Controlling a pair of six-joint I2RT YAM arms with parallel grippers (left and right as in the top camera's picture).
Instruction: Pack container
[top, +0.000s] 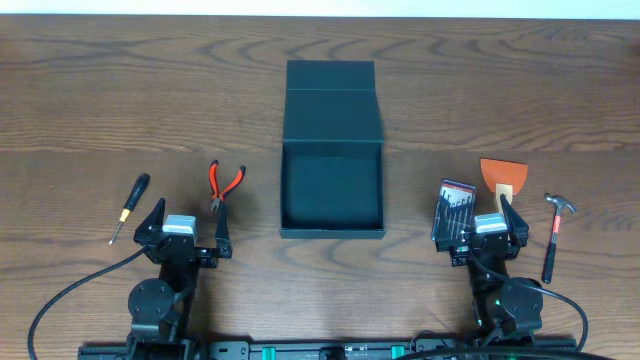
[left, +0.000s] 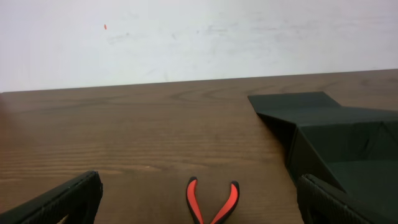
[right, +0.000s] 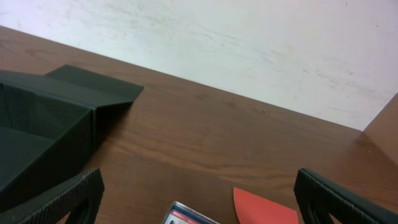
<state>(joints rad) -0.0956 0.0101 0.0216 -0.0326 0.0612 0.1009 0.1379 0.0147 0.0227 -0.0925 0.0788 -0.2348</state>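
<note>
Container (top: 332, 232) between left pincer (top: 190, 215) and right pincer (top: 480, 212), both raised, splayed

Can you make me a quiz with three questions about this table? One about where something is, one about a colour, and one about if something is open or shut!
1. Where are the pliers compared with the container?
A. Inside it
B. On the table, to its left
C. Behind it

2. What colour are the pliers' handles?
A. Blue
B. Green
C. Red

3. How is the container?
A. Shut
B. Open and empty
C. Open and full

Answers:
1 B, since the pliers lie on the wood to its left, apart from it.
2 C, since both handles show red in the overhead and left wrist views.
3 B, since the lid is folded back flat and nothing lies inside.
</note>
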